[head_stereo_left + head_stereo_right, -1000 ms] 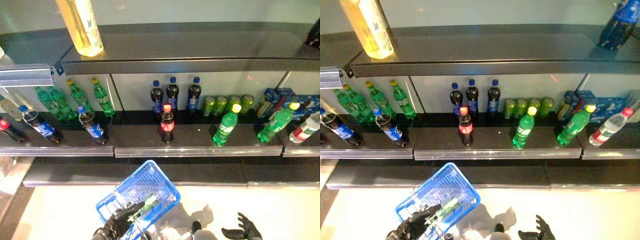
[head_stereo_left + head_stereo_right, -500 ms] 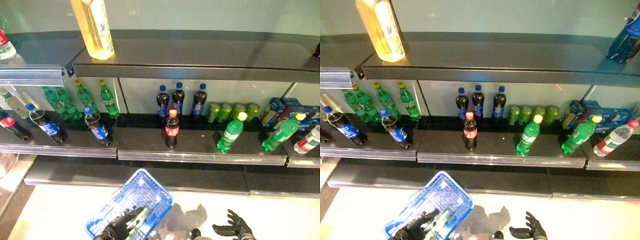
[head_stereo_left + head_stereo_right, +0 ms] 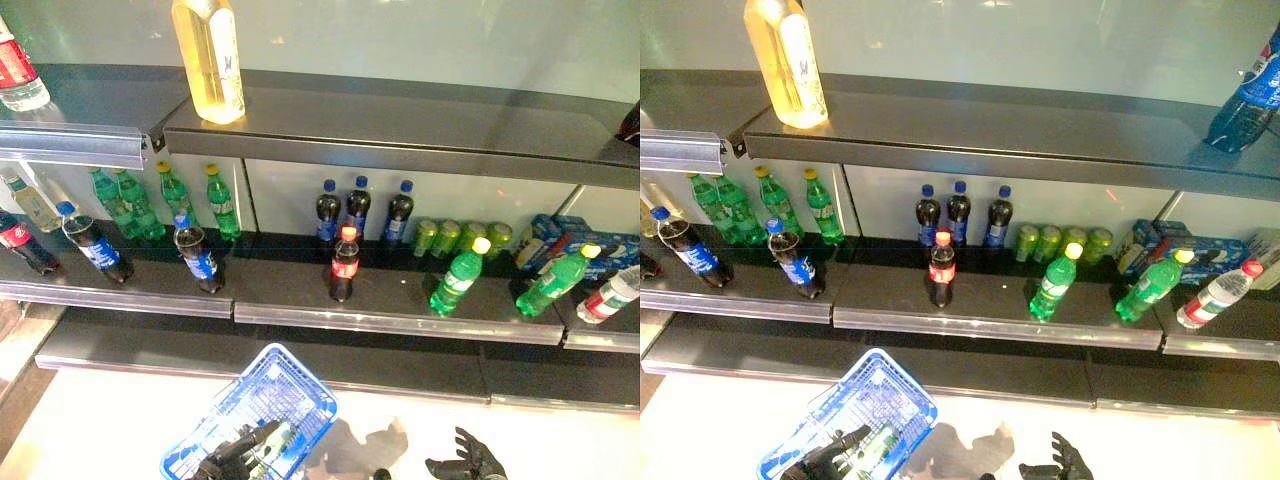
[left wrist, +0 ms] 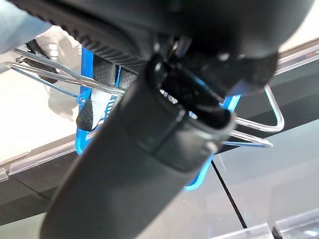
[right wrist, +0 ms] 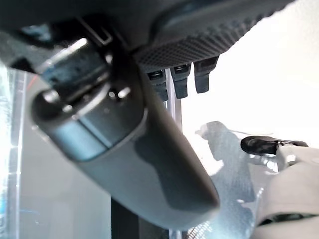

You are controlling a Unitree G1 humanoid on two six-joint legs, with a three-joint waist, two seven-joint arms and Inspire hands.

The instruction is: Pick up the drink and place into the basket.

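Note:
The blue basket [image 3: 262,400] hangs in front of the shelves at the lower left, held up by my left hand [image 3: 232,463], which is shut on its thin wire handles [image 4: 273,117]. A green drink [image 3: 277,438] lies inside the basket. My right hand [image 3: 466,467] is low at the right, open and empty, with its fingers [image 5: 182,79] straight. On the middle shelf [image 3: 390,322] a red-capped cola bottle [image 3: 343,263] stands alone at the front. Dark blue-capped bottles [image 3: 358,206] stand behind it, with green cans [image 3: 460,237] and green yellow-capped bottles [image 3: 455,276] to their right.
At the shelf's left stand dark blue-labelled bottles [image 3: 196,253] and green bottles [image 3: 171,190]. Blue boxes [image 3: 590,246] and a clear red-labelled bottle [image 3: 608,295] are at the right. A large yellow bottle [image 3: 212,60] stands on the upper shelf [image 3: 400,125]. A lower ledge [image 3: 400,370] juts out towards me.
The whole picture has shifted, so the camera has moved and shows more of the upper shelf. The blue basket hangs slightly further left. The right hand stays low and open.

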